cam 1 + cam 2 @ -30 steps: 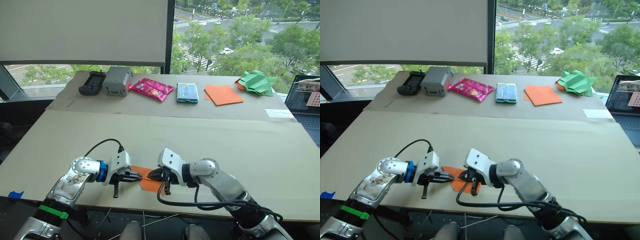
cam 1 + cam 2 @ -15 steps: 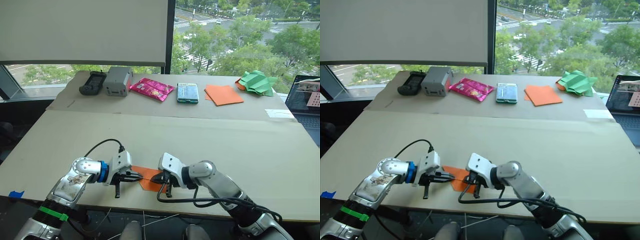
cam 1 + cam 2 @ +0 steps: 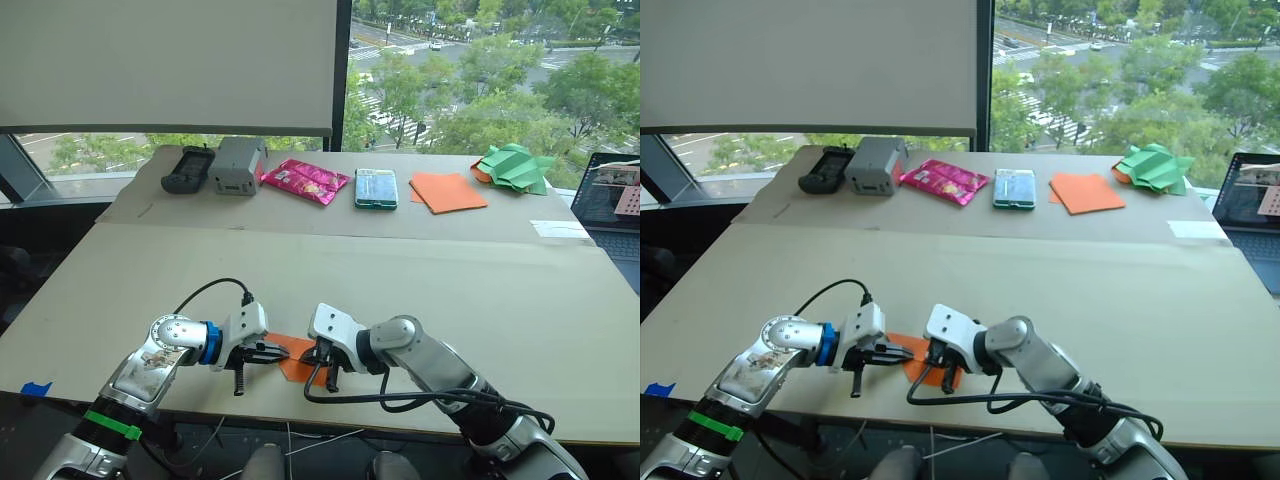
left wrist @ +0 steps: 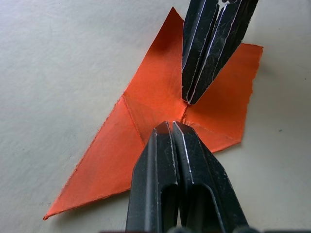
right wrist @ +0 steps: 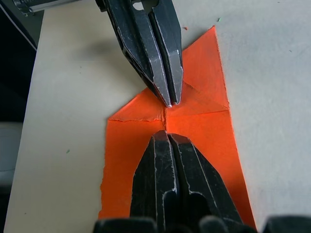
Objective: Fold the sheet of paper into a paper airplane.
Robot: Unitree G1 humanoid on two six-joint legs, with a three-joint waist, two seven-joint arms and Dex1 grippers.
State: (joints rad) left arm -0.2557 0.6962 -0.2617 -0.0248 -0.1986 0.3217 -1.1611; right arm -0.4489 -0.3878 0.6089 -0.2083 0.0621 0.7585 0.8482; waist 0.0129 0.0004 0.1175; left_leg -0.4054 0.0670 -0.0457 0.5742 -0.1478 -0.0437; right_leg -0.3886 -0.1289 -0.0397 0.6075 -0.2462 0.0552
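The sheet of paper (image 4: 146,97) is orange and lies flat on the table near the front edge. One corner flap is folded in to the centre crease; the other corner is still unfolded. My left gripper (image 3: 283,352) is shut, its tips resting on the paper near the centre crease. My right gripper (image 3: 306,353) is shut too and faces it from the other side, tip to tip. In the right wrist view only a small gap separates the right gripper (image 5: 166,133) from the left gripper (image 5: 171,101). The paper (image 5: 204,131) spreads flat under both.
Along the far table lie a black device (image 3: 185,168), a grey box (image 3: 237,165), a pink packet (image 3: 305,180), a blue-green packet (image 3: 375,187), a stack of orange sheets (image 3: 447,190) and crumpled green paper (image 3: 513,165). A laptop (image 3: 612,200) stands at the far right.
My right gripper has come down onto the paper and shut. The left gripper has stayed in place.
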